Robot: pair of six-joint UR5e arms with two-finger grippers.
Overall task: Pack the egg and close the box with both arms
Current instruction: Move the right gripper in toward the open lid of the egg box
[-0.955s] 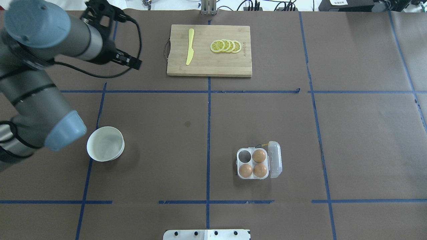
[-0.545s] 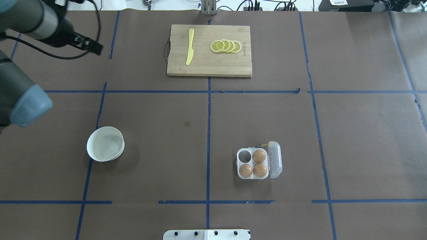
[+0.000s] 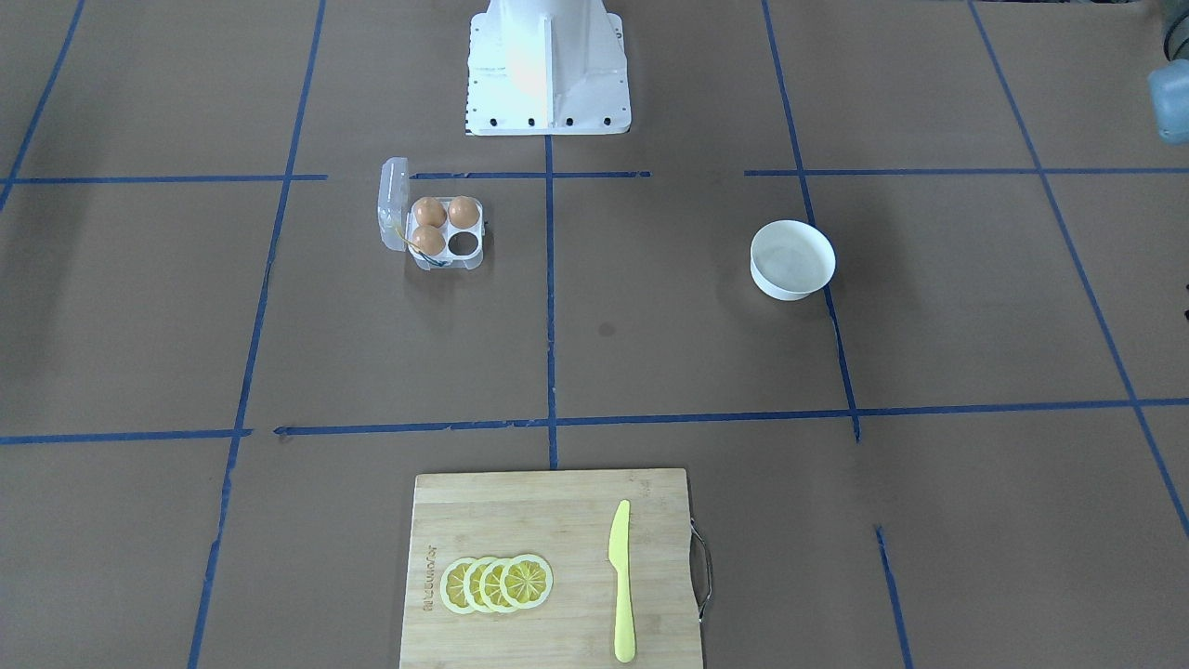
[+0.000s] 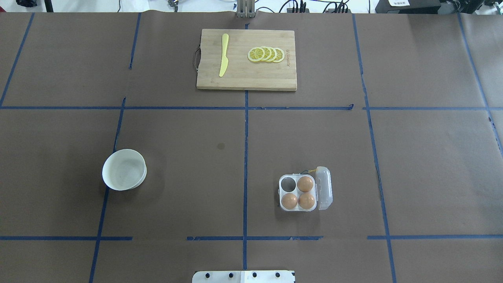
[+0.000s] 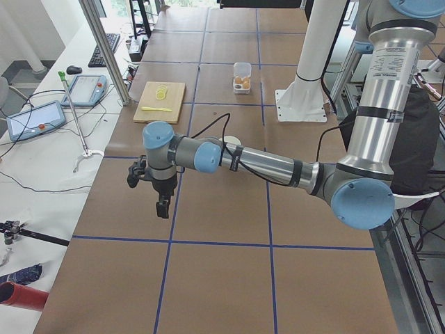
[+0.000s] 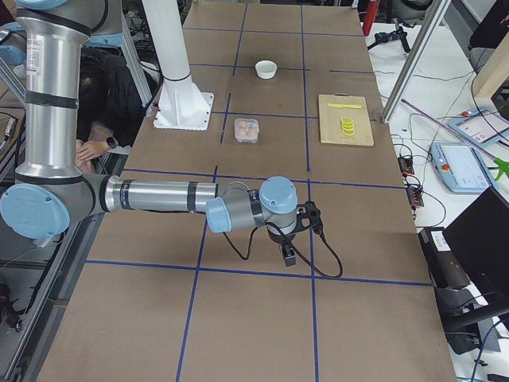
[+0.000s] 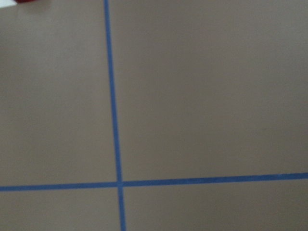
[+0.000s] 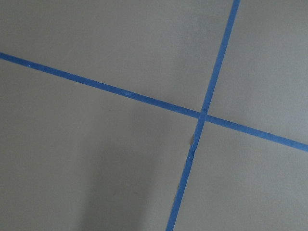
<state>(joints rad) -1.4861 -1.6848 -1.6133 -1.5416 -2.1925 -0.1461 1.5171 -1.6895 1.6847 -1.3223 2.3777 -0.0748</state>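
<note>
Box (image 4: 288, 183) — lid (image 4: 324, 188) open along robot's right edge

On your overhead view, the egg case (image 4: 297, 193) sits on the table (image 4: 432, 157), right of the middle line and near the robot base (image 4: 243, 276). Its lid (image 4: 324, 188) is hinged open on the right side. Three eggs (image 4: 305, 183) lie in its cells, one far right and two in the near pair.

The bowl (image 4: 124, 169) stands well apart to the left. The cutting board (image 4: 246, 74) lies at the far edge, with the knife (image 4: 224, 55) on its left part and the overlapping lemon slices (image 4: 266, 54) to the right.

The left gripper (image 5: 162, 206) hangs over the table's left end and the right gripper (image 6: 288, 256) over its right end.
</note>
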